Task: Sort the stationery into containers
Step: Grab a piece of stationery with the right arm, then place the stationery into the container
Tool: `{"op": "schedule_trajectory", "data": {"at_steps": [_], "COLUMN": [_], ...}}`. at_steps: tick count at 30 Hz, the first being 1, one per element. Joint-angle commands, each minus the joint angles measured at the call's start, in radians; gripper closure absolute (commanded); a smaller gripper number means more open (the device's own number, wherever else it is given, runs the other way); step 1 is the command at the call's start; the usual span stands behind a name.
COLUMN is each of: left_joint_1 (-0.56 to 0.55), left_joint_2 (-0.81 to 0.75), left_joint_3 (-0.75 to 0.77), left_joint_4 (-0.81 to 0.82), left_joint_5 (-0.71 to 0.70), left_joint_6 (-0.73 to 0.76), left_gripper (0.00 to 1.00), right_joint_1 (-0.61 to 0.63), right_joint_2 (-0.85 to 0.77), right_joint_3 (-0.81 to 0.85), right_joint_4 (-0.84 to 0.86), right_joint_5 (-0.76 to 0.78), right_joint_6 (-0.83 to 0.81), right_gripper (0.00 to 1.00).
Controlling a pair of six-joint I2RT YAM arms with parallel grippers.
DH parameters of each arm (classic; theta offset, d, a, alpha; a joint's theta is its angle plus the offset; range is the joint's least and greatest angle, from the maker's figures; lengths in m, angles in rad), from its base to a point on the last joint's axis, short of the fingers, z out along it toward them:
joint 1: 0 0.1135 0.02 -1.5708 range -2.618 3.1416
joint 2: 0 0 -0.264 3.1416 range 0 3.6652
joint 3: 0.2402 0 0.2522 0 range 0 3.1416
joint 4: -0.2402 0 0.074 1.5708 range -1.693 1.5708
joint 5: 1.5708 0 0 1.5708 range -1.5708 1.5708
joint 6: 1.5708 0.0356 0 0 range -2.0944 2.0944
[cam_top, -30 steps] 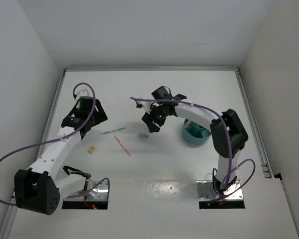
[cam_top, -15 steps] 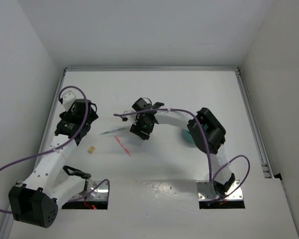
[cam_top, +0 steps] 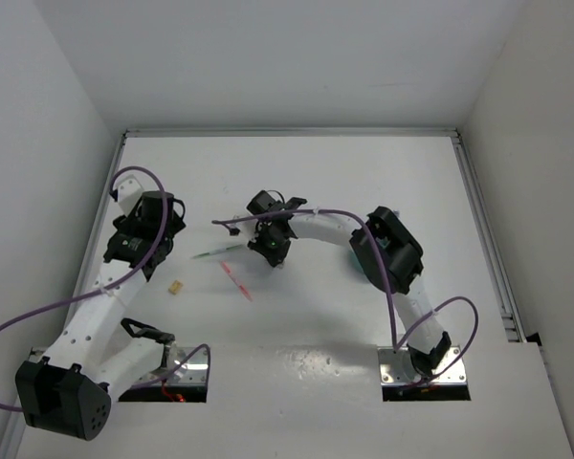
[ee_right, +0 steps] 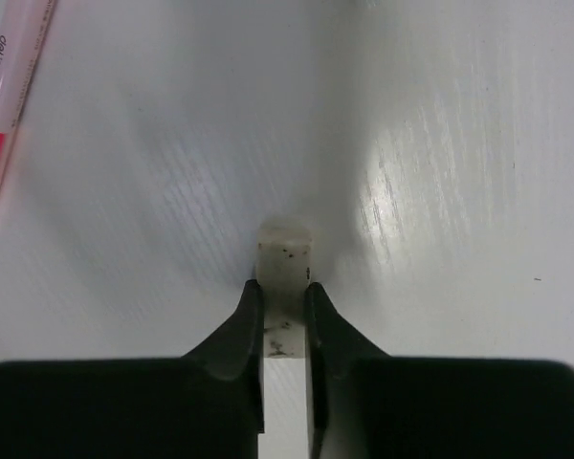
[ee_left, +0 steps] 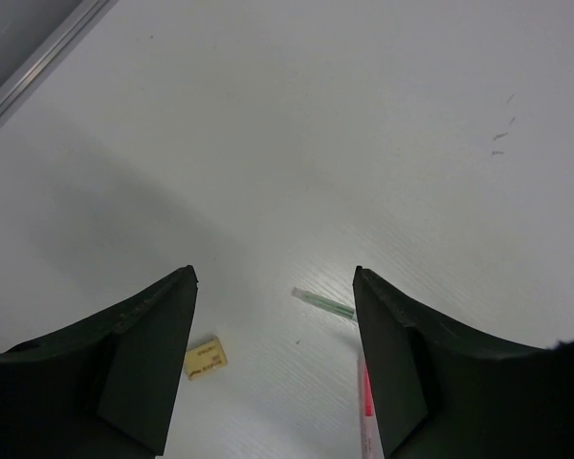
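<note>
My right gripper (ee_right: 284,287) is shut on the grey eraser block (ee_right: 285,256), which rests on the white table. In the top view this gripper (cam_top: 274,254) sits near the table's middle and hides the eraser. My left gripper (ee_left: 275,277) is open and empty above the table, left of the items (cam_top: 156,251). A thin green pen (cam_top: 215,252) (ee_left: 323,303) lies between the two grippers. The clear tube with red (cam_top: 236,280) (ee_left: 366,413) (ee_right: 5,86) and a tiny yellow piece (cam_top: 175,287) (ee_left: 206,358) lie nearer the bases. The containers are hidden behind my right arm.
White walls close in the table on three sides. A metal rail (cam_top: 483,239) runs along the right edge, and another rail (ee_left: 38,62) borders the left side. Purple cables loop off both arms.
My right arm swung left over the eraser, came down, and its jaws went from open to shut on it. My left arm drew back slightly toward the left edge.
</note>
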Motion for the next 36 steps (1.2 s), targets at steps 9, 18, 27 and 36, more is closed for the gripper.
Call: {"op": "schedule_trajectory", "data": {"at_steps": [9, 18, 27, 36], "left_joint_1": [-0.004, -0.004, -0.004, -0.004], "left_joint_2": [-0.016, -0.007, -0.007, -0.018], "left_joint_3": [0.010, 0.010, 0.010, 0.001], "left_joint_4": [0.008, 0.017, 0.047, 0.056], "left_joint_5": [-0.002, 0.055, 0.113, 0.143], "left_joint_6": [-0.011, -0.001, 0.017, 0.035], "left_gripper": [0.30, 0.30, 0.30, 0.31], "right_joint_1": [-0.034, -0.135, -0.333, -0.416], "right_joint_2": [-0.426, -0.776, -1.019, -1.112], "right_joint_3": [-0.139, -0.386, -0.469, -0.613], "right_joint_4": [0.050, 0.167, 0.021, -0.085], "right_joint_5": [0.289, 0.799, 0.759, 0.645], "right_joint_6": [0.054, 0.043, 0.183, 0.235], "right_gripper": [1.00, 1.00, 1.00, 1.00]}}
